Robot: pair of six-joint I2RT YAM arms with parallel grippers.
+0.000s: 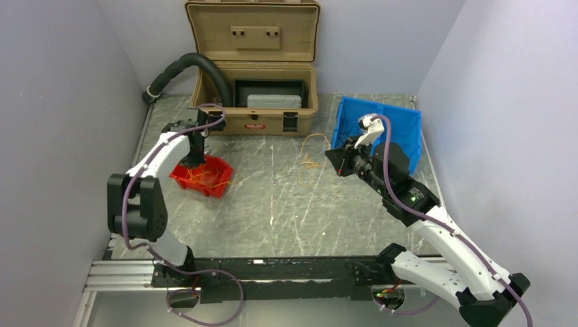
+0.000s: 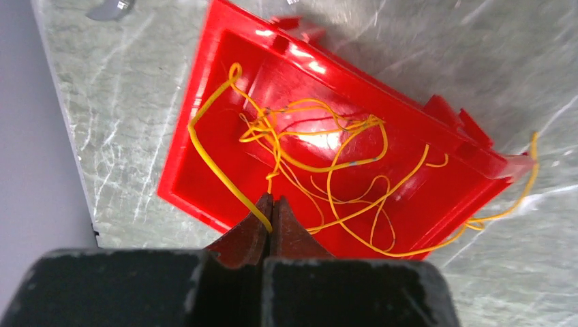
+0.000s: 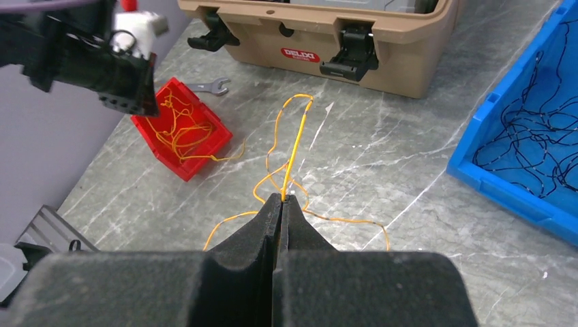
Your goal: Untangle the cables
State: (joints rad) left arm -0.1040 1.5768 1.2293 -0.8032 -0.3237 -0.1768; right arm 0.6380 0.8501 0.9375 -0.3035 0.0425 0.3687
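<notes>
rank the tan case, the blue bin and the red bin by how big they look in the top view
1. tan case, lid open, clearly the largest
2. blue bin, partly hidden by the right arm, yet plainly bigger than the next
3. red bin, the smallest

Table [image 1: 272, 211] open between red bin [image 1: 195, 183] and blue bin [image 1: 353, 121], a yellow cable held above it.

A robotics lab cell: plain grey walls [image 1: 61, 102] box in a stone-patterned table [image 1: 286, 211], with a tan tool case [image 1: 255, 68] at top centre.
</notes>
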